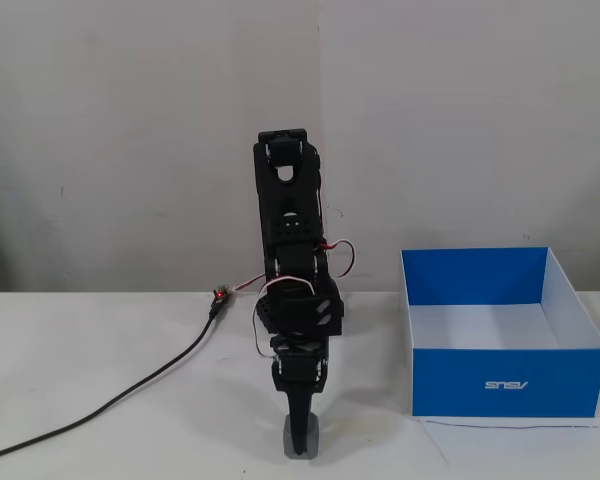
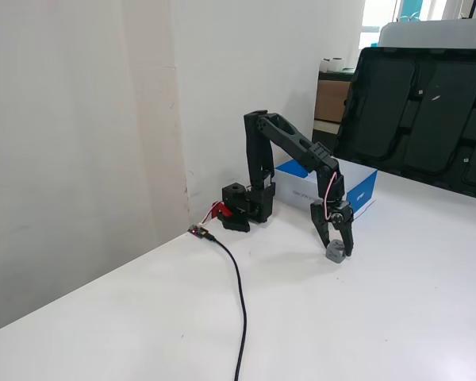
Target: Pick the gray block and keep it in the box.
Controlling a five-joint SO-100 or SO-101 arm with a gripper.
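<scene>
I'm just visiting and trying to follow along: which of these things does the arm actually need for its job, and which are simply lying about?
Part of the job:
- gray block, on the table under the tool
- box, blue, open at the top
- black cable across the table

Just lying about:
- dark trays leaning at the back

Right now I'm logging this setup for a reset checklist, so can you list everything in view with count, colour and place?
gray block: one, gray, on the table between the gripper's fingers, left of the box in a fixed view.
box: one, blue outside, white and blue inside, open top, on the table, nothing visible inside.
cable: one, black, running across the table to a small red connector near the arm's base.
table: one, white, against a pale wall.
dark panel: one, black, standing behind the table's far edge in a fixed view.
arm: one, black, bent over and reaching down.
gripper: one, black, lowered around the gray block; grip not clear.
</scene>
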